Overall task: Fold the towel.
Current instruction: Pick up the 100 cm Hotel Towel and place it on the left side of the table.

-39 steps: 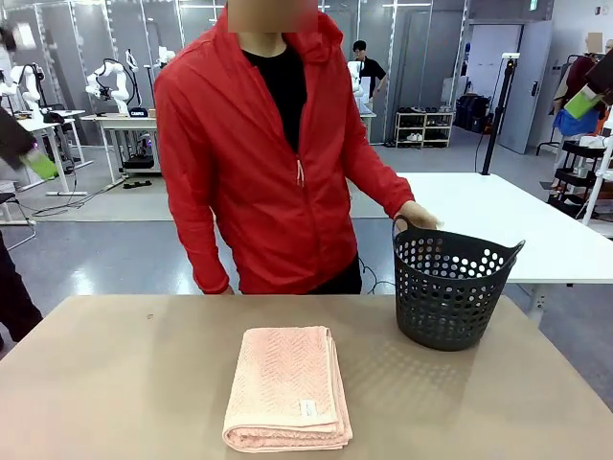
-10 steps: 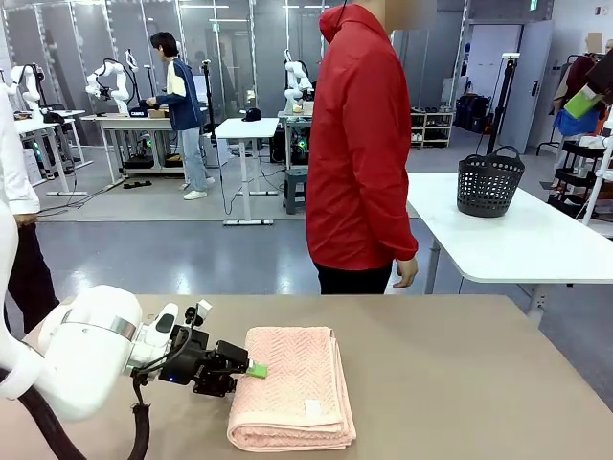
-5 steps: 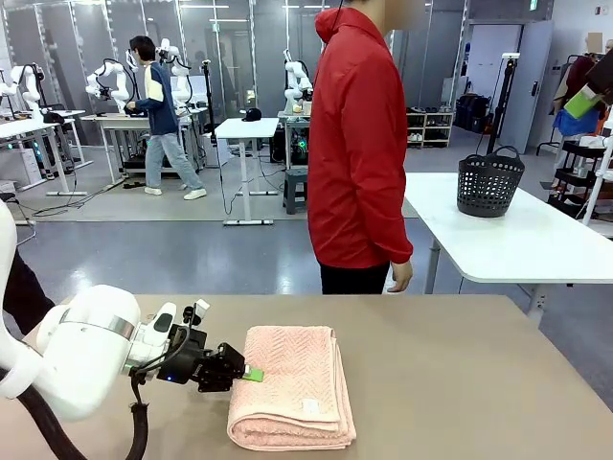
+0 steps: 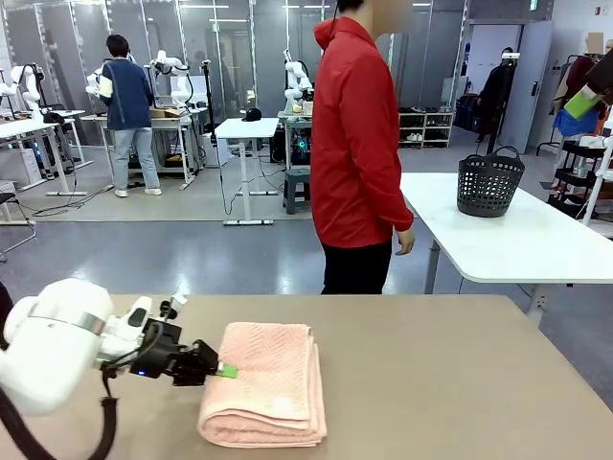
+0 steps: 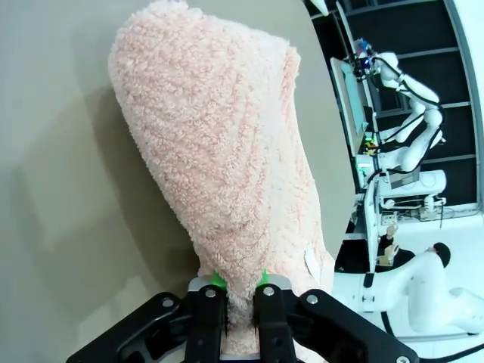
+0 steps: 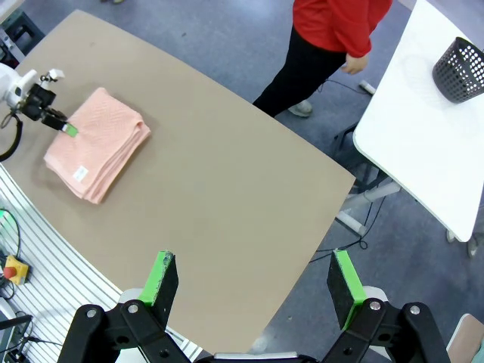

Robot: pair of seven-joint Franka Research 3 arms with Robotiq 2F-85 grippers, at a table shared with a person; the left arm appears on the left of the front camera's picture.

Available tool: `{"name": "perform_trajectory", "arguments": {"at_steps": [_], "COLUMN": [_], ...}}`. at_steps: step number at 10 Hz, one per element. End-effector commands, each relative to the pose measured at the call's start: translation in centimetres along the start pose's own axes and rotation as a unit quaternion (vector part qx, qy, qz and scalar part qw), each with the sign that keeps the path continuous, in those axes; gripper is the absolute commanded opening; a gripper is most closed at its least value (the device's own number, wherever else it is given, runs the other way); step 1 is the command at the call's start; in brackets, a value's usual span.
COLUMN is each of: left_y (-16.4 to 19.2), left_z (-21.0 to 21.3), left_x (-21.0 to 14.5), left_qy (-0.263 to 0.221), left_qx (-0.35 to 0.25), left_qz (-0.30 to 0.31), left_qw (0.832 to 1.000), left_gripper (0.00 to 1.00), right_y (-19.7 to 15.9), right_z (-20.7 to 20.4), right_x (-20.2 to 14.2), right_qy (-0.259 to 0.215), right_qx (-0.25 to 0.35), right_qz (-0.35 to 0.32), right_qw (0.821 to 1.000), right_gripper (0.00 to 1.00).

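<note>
Towel (image 4: 263, 383) edge is pinched in my left gripper (image 4: 222, 370), jaws clenched on its left side; the folded stack lies on the table (image 4: 450, 374), long axis running away from me. My right gripper (image 6: 253, 283), spread wide, hangs well apart.

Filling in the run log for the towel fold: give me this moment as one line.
left gripper: shut on towel edge | right gripper: open, high above table | towel: folded stack | person: standing beyond table
</note>
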State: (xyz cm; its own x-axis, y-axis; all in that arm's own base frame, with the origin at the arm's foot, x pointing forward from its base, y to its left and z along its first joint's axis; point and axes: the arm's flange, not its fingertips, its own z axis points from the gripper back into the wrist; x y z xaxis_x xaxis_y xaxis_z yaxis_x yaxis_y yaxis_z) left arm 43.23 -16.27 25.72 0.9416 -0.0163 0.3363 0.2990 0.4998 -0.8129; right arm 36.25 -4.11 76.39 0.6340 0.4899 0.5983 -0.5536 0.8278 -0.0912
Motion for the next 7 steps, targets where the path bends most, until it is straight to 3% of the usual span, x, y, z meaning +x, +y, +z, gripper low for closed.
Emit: {"name": "perform_trajectory", "arguments": {"at_steps": [1,4,7], "left_y": [0.8,3.5,6.9], "left_z": [5.7,14.0,22.7], "left_x": [0.3,1.1,2.2], "left_qy": [0.006,0.032,0.028], "left_qx": [-0.001,0.020,0.066], "left_qz": [0.009,0.008,0.013], "left_qw": [1.000,0.999,0.997], "left_gripper": [0.00,0.00,0.00], "right_y": [-0.1,-0.1,-0.1], "right_z": [0.0,0.0,0.0], "right_x": [-0.1,-0.1,-0.1], "right_qy": [0.001,0.001,0.001], "right_qx": [-0.001,-0.001,-0.001], "right_qz": [0.005,0.005,0.005], "right_qw": [1.000,1.000,1.000], "right_gripper": [1.00,1.00,1.00]}}
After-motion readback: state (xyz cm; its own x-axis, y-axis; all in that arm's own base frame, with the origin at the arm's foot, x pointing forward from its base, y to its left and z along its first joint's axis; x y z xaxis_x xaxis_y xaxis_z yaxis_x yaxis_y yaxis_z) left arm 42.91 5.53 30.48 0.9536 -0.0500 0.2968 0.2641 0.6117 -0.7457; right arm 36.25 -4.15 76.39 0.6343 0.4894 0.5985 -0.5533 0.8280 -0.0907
